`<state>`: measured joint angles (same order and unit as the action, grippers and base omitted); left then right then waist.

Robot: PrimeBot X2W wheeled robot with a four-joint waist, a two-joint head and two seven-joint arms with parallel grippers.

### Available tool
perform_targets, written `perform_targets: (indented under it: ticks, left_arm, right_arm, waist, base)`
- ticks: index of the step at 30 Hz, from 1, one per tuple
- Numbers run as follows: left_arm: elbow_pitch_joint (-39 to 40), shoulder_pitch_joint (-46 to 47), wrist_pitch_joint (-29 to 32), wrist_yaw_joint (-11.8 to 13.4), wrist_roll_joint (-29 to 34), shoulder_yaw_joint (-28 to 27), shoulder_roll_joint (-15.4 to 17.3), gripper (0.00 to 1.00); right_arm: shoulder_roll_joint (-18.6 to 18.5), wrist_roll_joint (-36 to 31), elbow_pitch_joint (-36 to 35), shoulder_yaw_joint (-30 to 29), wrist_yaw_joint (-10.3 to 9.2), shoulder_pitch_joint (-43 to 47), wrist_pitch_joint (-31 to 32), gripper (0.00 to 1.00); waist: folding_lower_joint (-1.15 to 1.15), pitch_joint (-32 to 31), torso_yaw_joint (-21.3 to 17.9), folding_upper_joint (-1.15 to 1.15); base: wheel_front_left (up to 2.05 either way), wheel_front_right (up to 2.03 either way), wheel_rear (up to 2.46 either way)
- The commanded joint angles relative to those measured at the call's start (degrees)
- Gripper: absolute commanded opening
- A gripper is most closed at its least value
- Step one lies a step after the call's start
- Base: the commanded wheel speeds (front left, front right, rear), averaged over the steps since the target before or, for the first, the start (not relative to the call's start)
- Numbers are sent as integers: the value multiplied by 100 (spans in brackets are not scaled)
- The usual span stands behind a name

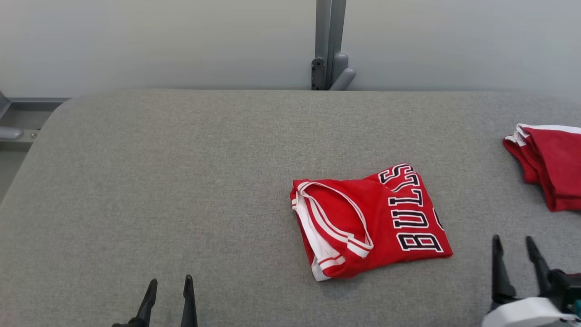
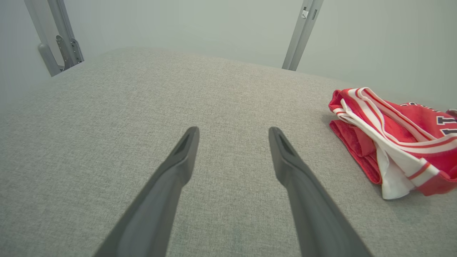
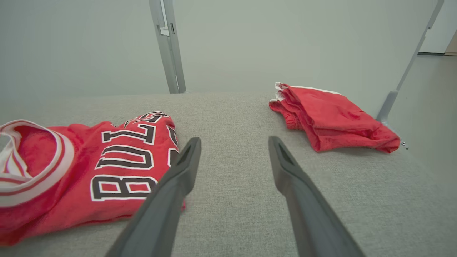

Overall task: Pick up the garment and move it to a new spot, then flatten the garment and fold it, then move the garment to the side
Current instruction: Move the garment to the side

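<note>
The garment [image 1: 370, 220] is a red jersey with white trim and dark lettering, folded into a compact square on the grey padded table [image 1: 181, 181], right of centre. It also lies at the right in the left wrist view [image 2: 396, 142] and at the left in the right wrist view [image 3: 82, 167]. My left gripper [image 1: 169, 282] stands open at the lower left, well apart from the jersey, with nothing between its fingers. My right gripper [image 1: 513, 240] is open at the lower right, just right of the jersey's near corner, empty too.
A second red folded garment [image 1: 549, 163] lies at the table's right edge, also seen in the right wrist view [image 3: 332, 117]. A grey metal post [image 1: 329, 45] rises behind the far edge. The table's left half is bare fabric.
</note>
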<state>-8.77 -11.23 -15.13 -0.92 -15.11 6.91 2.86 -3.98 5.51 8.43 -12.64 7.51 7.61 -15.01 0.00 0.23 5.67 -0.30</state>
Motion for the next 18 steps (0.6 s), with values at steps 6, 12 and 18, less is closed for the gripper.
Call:
perform_targets:
  ticks: [6,12,18]
  left_arm:
    - [96,287,2,-8,-85,-37,8,100]
    - [46,509,2,-88,-39,-46,8,100]
    - [-13,668,1,-138,-19,-34,8,100]
  right_arm:
    - [57,-10,215,1147,-4,-812,-19,0]
    - [90,-205,1013,2121,-4,-1528,-18,0]
    - [92,-45,1754,2822,-5,-1913,-18,0]
  waist:
    - [0,474,54,30]
    - [0,779,118,30]
    - [0,920,226,30]
  base:
    - [0,0,0]
    - [0,0,0]
    - [0,0,0]
